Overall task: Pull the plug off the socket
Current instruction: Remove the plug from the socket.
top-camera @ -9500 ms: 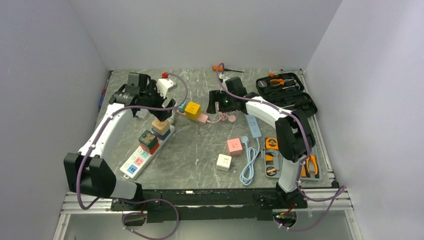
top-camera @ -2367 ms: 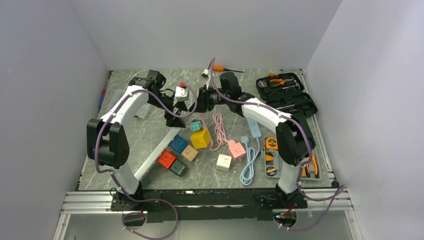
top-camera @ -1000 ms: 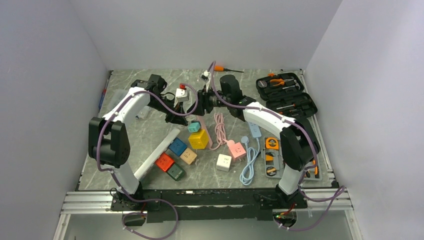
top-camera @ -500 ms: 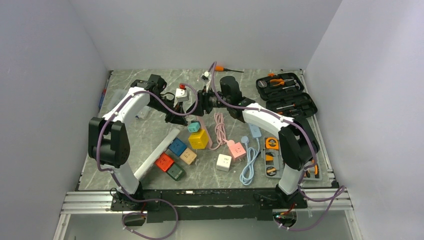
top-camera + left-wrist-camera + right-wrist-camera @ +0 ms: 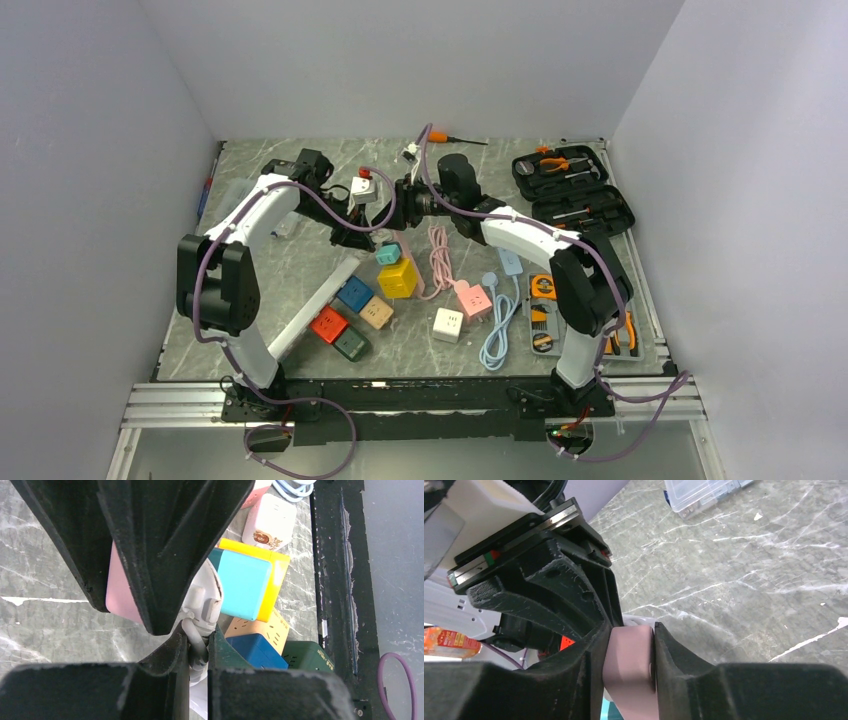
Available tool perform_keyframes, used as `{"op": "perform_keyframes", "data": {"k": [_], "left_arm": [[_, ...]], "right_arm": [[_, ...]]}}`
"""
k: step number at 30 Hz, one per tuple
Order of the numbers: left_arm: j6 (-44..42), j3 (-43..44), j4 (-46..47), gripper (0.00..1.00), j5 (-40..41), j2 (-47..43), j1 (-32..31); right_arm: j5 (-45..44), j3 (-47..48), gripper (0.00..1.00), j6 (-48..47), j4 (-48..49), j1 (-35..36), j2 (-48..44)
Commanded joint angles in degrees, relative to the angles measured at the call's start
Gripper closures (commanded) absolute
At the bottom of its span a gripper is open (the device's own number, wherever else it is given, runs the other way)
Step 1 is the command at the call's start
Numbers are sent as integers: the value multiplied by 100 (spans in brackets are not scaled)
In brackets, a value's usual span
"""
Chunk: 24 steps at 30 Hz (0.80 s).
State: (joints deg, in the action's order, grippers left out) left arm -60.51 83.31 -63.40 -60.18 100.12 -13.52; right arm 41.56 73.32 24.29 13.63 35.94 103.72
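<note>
Step in hand: both grips set, the pull itself not yet made. Left gripper [image 5: 196, 636] pressed together on the strain-relief neck and cord just below the white plastic plug [image 5: 204, 597], pinching it tight. Right gripper [image 5: 630, 630] clamped on the pink plastic socket block [image 5: 629, 666], one finger on each flat side. The two grippers meet nose to nose over the back-middle of the grey marble surface [image 5: 734, 555]; plug and socket look lifted clear of it, held between the arms. The plug sits against the pink block, but the joint itself is hidden behind a right finger in the left wrist view, so how deep the pins sit cannot be told; judged as seated. Below the held pair lie a cyan plastic cube adapter [image 5: 242, 585] and a yellow plastic cube adapter [image 5: 276, 575], both plugged into the same pink block. Next move calls for a straight pull along the pin axis, the arms drawing apart, the right holding the block firm. Risks: the left grip is low on the neck, so it may slip or bend the cord; the block could twist in the right gripper.
</note>
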Motion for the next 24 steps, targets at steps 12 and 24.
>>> {"op": "perform_keyframes", "data": {"k": [12,24], "left_arm": [[33,370,-24,98,-754,-272,1],[-1216,1012,-1556,100,-1227,212,-10]], "right_arm": [[74,-163,100,135,718,45,-161],[41,145,100,-683,117,78,-233]]}}
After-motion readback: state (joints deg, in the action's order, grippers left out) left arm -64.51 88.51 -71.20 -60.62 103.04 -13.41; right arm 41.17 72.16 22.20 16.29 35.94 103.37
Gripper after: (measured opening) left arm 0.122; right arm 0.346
